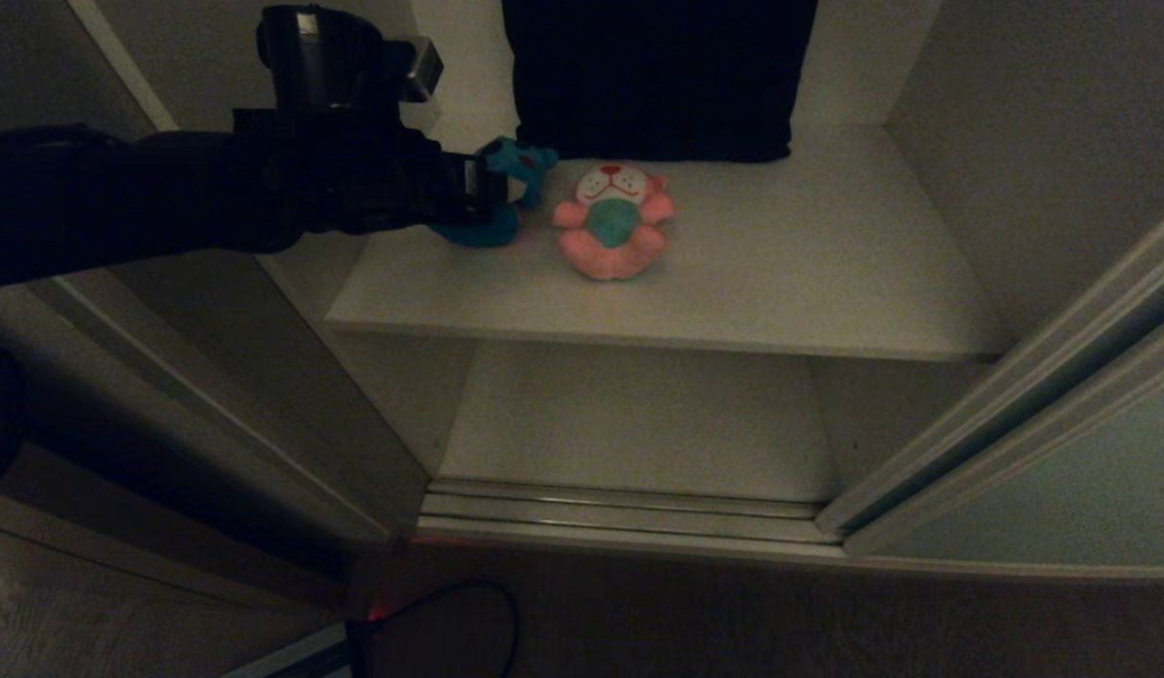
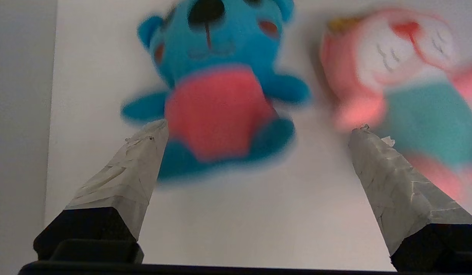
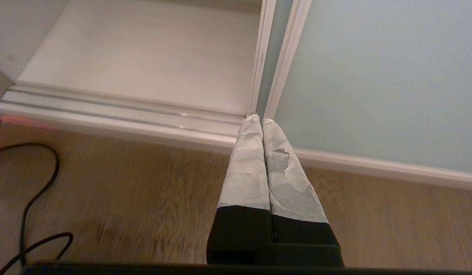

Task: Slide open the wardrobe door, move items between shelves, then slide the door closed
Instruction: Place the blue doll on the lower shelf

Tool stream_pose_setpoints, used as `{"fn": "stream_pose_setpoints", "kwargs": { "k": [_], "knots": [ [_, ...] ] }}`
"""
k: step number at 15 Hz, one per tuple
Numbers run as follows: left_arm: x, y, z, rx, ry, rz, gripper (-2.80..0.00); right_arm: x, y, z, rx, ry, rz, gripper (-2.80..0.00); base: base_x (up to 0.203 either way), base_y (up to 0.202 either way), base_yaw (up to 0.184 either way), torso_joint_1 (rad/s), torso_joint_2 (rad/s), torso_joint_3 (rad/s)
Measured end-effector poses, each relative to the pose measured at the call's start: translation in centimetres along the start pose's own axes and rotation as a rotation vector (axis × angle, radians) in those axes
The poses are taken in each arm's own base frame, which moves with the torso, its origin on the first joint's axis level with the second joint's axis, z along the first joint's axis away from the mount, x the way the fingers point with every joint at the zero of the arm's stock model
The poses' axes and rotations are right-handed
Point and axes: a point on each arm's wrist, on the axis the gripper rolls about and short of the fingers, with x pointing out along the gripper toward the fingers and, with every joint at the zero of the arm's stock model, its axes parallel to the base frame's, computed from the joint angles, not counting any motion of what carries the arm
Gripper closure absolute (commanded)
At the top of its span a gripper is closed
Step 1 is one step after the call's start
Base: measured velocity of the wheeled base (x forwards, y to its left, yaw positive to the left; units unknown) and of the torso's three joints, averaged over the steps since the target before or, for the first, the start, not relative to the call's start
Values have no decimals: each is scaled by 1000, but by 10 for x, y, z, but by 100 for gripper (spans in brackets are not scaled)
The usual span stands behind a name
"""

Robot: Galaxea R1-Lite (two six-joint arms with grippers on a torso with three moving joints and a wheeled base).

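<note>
The sliding wardrobe door (image 1: pixel 1062 480) (image 3: pixel 373 76) stands slid to the right, so both shelves show. On the upper shelf (image 1: pixel 827 273) (image 2: pixel 259 214) sit a blue plush toy (image 1: pixel 516 169) (image 2: pixel 220 103) with a red belly and, to its right, a pink plush toy (image 1: pixel 612 231) (image 2: pixel 411 88) with a white face and teal shirt. My left gripper (image 1: pixel 483 193) (image 2: pixel 259 128) reaches in from the left, open, with the blue toy just ahead between its taped fingertips (image 2: pixel 152 133). Nothing is gripped. The lower shelf (image 1: pixel 638 414) (image 3: pixel 144 57) is bare. My right gripper (image 3: pixel 257 119) hangs shut over the floor by the door's edge.
A big dark cushion (image 1: pixel 657 75) leans at the back of the upper shelf. The ribbed floor track (image 1: pixel 620 513) (image 3: pixel 117 114) runs along the wardrobe's front. A black cable (image 1: pixel 469 612) (image 3: pixel 37 198) lies on the wooden floor. The wardrobe's left wall (image 1: pixel 290 377) is close beside my left arm.
</note>
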Motion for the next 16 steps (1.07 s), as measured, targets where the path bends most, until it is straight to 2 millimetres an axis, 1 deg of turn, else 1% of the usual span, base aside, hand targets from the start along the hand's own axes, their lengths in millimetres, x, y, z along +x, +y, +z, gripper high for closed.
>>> {"fn": "stream_pose_setpoints", "kwargs": {
  "k": [4, 8, 11, 13, 16],
  "knots": [
    [4, -1, -1, -12, -25, 8, -280, 0, 0, 0, 0, 0, 0, 0, 0, 0, 0, 0, 0, 0],
    [20, 1, -18, -14, 1, 85, -280, 0, 0, 0, 0, 0, 0, 0, 0, 0, 0, 0, 0, 0],
    [36, 7, -31, -22, -22, 135, -280, 0, 0, 0, 0, 0, 0, 0, 0, 0, 0, 0, 0, 0],
    [45, 12, -41, -49, -15, 149, -280, 0, 0, 0, 0, 0, 0, 0, 0, 0, 0, 0, 0, 0],
    [53, 15, -47, -115, -51, 156, -280, 0, 0, 0, 0, 0, 0, 0, 0, 0, 0, 0, 0, 0]
  ]
}}
